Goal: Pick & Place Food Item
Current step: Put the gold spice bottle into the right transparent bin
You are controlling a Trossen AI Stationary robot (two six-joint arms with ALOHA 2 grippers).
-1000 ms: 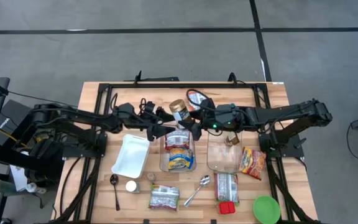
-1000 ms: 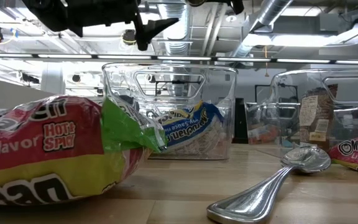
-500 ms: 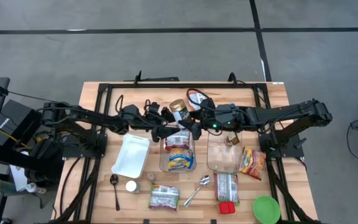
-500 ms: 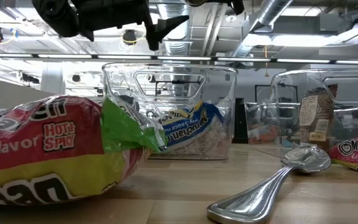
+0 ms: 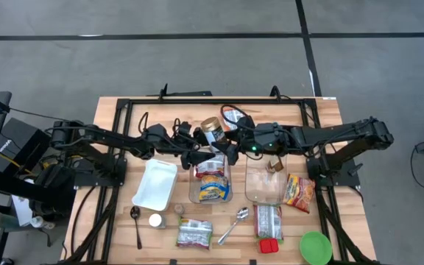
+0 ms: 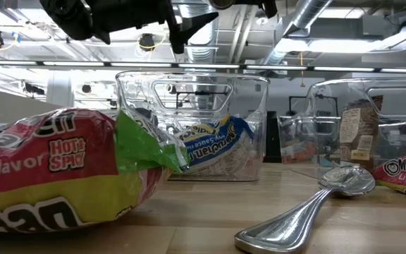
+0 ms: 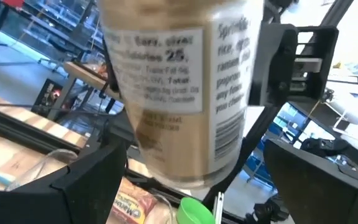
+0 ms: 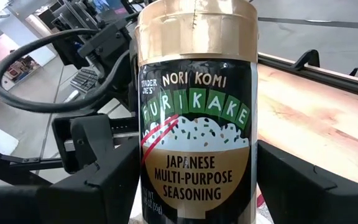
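Observation:
A furikake seasoning jar point(image 8: 196, 118) with a gold lid and a dark label hangs in the air above the middle of the table point(image 5: 109, 110). My right gripper point(image 5: 224, 141) is shut on it, reaching in from the right. My left gripper point(image 5: 199, 153) comes from the left and is open. In the left wrist view its two fingers point(image 7: 86, 180) stand on either side of the jar point(image 7: 179, 93), with a gap showing on both sides. In the low view the left gripper point(image 6: 183, 27) is at the top of the picture, and the jar is out of that frame. My right gripper pinches the jar's lower body point(image 8: 151, 186) between its two fingers point(image 8: 107, 180), one on each side. The fingers come in about level from the table's right. The jar is lifted clear of everything, roughly upright with its gold lid up.
Two clear bins stand below the grippers: one point(image 5: 210, 180) holds ramen packs, the other point(image 5: 265, 180) is beside it. Around them lie a white tray point(image 5: 155, 184), two spoons point(image 5: 234, 223), loose ramen packs point(image 5: 195, 233), a small jar point(image 5: 156, 220) and a green bowl point(image 5: 315, 246).
My left gripper has moved toward the table's right, closing in on the jar, and has stayed open. My right gripper and the jar have kept still.

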